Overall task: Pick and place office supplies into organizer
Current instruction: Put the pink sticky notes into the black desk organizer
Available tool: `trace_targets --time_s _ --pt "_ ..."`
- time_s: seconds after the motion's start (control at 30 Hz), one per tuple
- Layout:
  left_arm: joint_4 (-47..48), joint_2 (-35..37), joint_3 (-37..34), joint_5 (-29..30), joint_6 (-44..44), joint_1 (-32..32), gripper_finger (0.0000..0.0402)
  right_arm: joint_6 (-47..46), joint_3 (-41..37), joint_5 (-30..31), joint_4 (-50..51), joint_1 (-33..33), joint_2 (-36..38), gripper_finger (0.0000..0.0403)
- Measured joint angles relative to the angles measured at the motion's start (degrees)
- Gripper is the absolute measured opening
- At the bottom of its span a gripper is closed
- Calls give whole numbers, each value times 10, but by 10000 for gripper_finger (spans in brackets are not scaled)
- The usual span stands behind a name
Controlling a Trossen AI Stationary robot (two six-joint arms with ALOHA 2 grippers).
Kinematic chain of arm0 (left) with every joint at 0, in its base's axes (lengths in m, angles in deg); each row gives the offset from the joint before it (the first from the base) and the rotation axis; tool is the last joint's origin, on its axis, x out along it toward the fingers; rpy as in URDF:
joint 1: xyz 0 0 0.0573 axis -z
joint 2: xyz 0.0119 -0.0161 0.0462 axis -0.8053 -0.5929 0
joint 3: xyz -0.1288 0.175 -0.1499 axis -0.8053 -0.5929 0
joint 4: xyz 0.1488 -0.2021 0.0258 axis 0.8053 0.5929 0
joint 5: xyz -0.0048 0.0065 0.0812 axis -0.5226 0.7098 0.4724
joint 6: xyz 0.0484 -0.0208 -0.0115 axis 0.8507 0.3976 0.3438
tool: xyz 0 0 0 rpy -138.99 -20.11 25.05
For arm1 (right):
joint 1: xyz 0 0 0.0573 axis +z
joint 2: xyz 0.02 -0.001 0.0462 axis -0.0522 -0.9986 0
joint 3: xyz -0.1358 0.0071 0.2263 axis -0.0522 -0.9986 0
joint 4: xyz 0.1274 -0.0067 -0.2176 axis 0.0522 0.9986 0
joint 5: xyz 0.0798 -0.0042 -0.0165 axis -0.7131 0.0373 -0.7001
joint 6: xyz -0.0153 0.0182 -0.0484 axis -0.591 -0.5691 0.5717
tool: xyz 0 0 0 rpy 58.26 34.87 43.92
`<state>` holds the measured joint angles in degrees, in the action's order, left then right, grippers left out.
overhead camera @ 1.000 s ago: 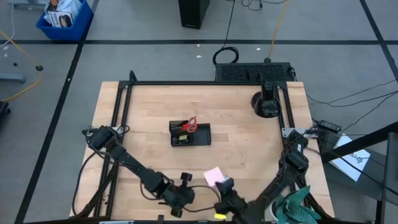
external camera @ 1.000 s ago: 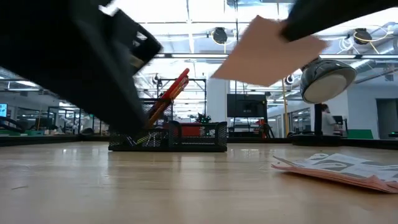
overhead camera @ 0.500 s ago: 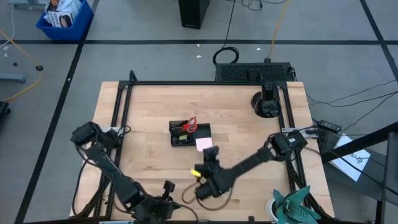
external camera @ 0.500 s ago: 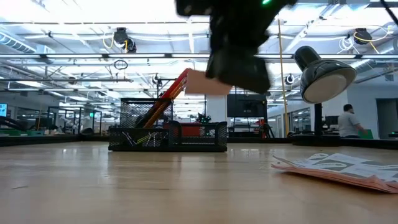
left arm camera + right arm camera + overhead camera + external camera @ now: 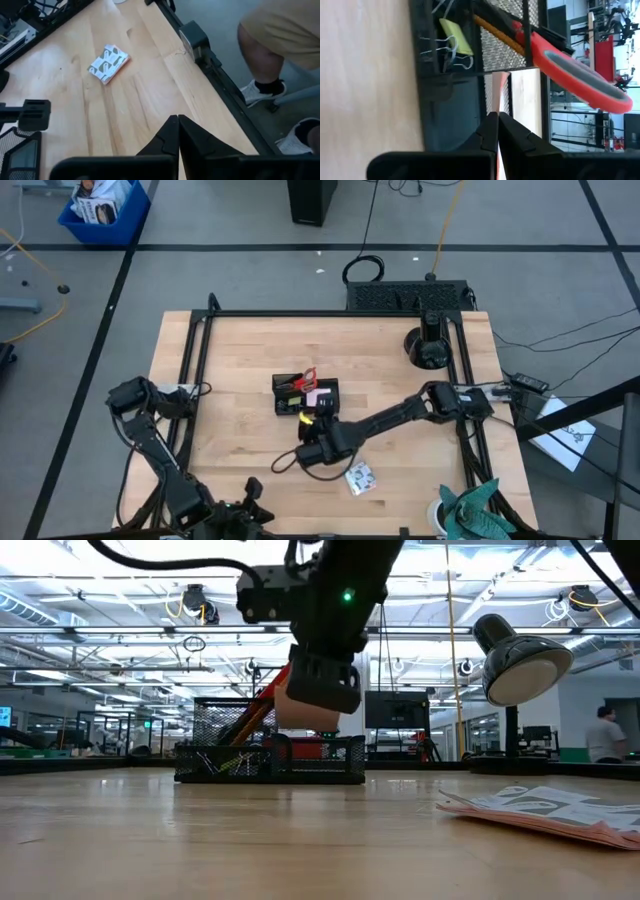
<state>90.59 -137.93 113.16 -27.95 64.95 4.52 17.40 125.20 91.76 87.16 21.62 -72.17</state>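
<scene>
Clamped on the pale pink sticky-note pad (image 5: 322, 399), my right end effector (image 5: 318, 413) hangs over the black organizer (image 5: 328, 406) near the middle of the surface (image 5: 240, 350). Red-handled scissors (image 5: 580, 77) stand in its back compartment. My left end effector (image 5: 177, 131) sits pressed closed and empty at the surface's front edge.

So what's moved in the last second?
The right gripper, shut on the pale pink square sticky-note pad, carried it from the table's near edge to above the black mesh organizer. The left gripper pulled back, shut. The red-handled scissors stayed put.
</scene>
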Motion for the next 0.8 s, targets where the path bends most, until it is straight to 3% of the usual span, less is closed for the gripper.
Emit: trace_targets --time_s 0.47,0.63,0.8 --pt "1 0 0 0 0 0 19 31 -101 -27 -95 -21 0 0" --pt "1 0 0 0 0 0 3 54 -124 -24 -141 -28 0 0" --pt "1 0 0 0 0 0 17 59 -127 -29 -150 -32 0 0"
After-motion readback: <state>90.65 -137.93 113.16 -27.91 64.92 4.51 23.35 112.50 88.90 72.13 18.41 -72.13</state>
